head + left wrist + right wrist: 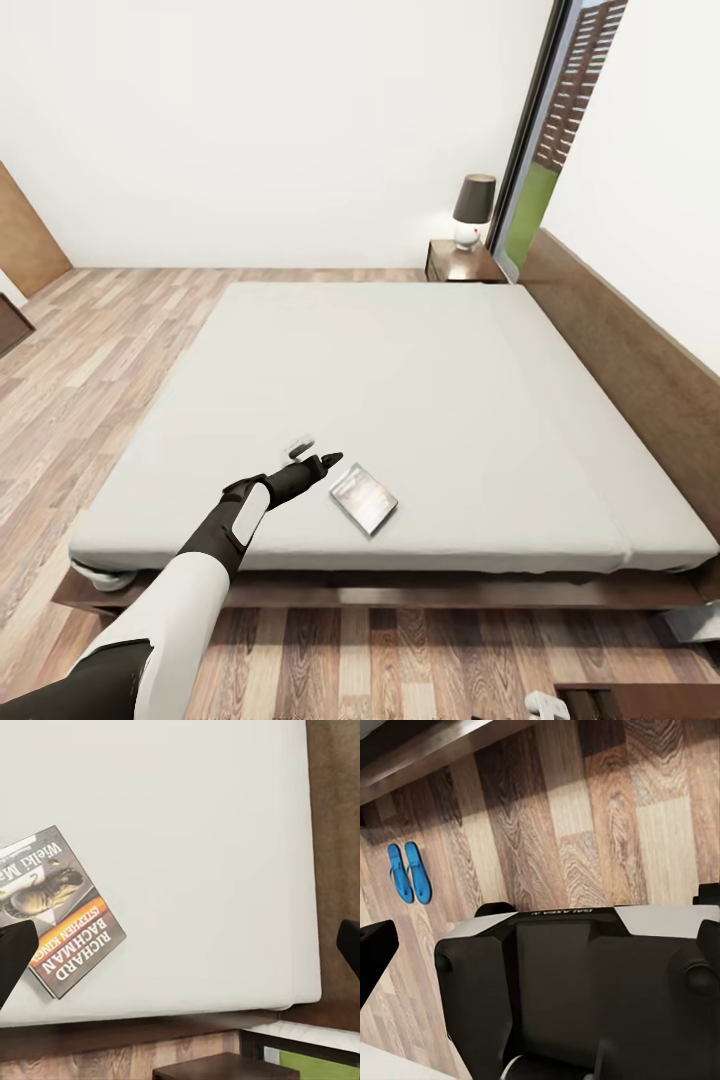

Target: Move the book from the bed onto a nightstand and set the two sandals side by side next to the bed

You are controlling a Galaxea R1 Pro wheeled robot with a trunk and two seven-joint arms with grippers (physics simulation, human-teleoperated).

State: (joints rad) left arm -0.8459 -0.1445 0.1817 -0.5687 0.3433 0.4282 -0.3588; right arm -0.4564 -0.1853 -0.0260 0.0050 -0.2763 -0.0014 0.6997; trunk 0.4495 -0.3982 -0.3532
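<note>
Head view: open, empty left gripper [318, 458] hovers just beside the thin grey-and-orange paperback book [363, 497], unmoved on the light-grey bed [400, 380]; right wrist view: bright-blue sandals [409, 872] already paired on the floor.

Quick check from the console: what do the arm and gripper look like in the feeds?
The left arm has a glossy white shell over black joints, with a white panel on the black wrist. The left gripper is black with two tapered fingers. The right gripper's fingers are black too.
</note>
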